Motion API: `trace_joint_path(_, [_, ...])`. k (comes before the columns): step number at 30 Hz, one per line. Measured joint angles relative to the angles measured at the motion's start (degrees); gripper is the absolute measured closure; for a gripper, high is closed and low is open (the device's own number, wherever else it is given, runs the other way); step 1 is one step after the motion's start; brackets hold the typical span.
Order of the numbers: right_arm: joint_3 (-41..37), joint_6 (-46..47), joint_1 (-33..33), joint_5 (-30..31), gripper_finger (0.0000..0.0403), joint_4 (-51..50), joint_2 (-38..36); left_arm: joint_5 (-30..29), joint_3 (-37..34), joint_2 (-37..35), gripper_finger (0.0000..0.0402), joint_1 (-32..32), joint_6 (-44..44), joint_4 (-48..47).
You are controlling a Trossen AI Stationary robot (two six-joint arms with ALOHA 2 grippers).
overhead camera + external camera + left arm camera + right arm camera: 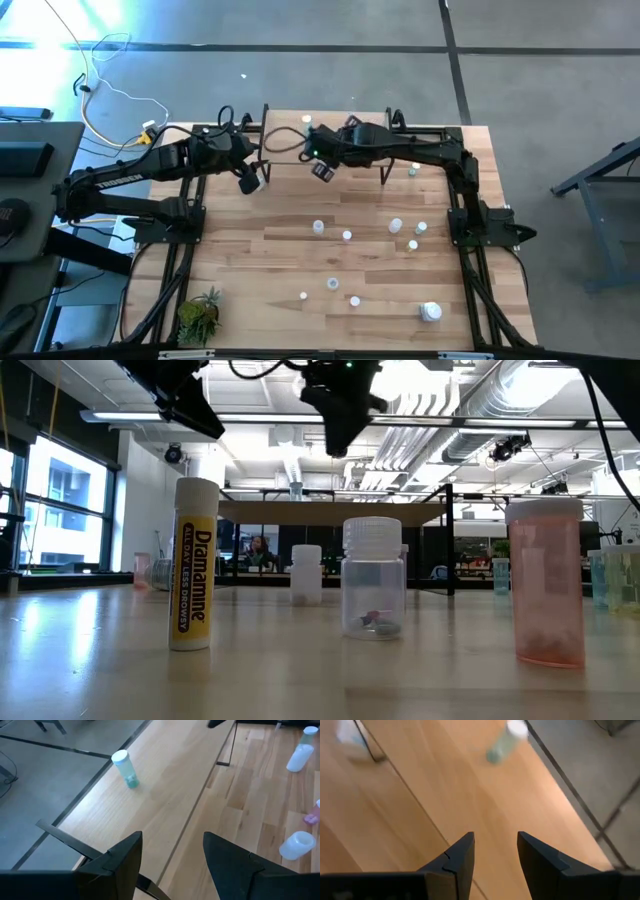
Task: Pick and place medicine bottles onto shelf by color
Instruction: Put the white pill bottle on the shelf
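Observation:
The shelf (285,128) stands at the table's far edge, its light board on thin black legs. One green-tinted bottle with a white cap (306,121) stands upright on the board; it also shows in the left wrist view as the bottle (125,768) and, blurred, in the right wrist view as the bottle (506,741). My left gripper (250,182) hangs open above the shelf's near left corner, nothing between its fingers (172,840). My right gripper (322,170) is open and empty (495,840) above the shelf's near edge. Several small bottles (347,236) stand scattered on the table.
A larger white bottle (430,312) sits near the front right and a potted plant (198,315) at the front left. Close to the low camera stand a yellow tube (194,565), a clear white-capped bottle (372,577) and a pink bottle (545,582).

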Motion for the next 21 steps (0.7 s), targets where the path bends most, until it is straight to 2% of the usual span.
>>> trace_joint_path(5, [0.0, 6.9, 2.6, 6.9, 0.0262, -10.4, 0.0, 0.0, 0.0, 0.0, 0.0203, 0.0, 0.0, 0.0])
trace_joint_path(9, [0.0, 12.5, 4.7, 9.0, 0.0262, -17.5, 0.0, 0.0, 0.0, 0.0, 0.0203, 0.0, 0.0, 0.0])
trace_joint_path(21, [-1.5, 14.7, 9.3, 8.3, 0.0265, -17.7, -3.0, -0.3, 0.0, 0.0, 0.0203, 0.0, 1.9, 0.0])
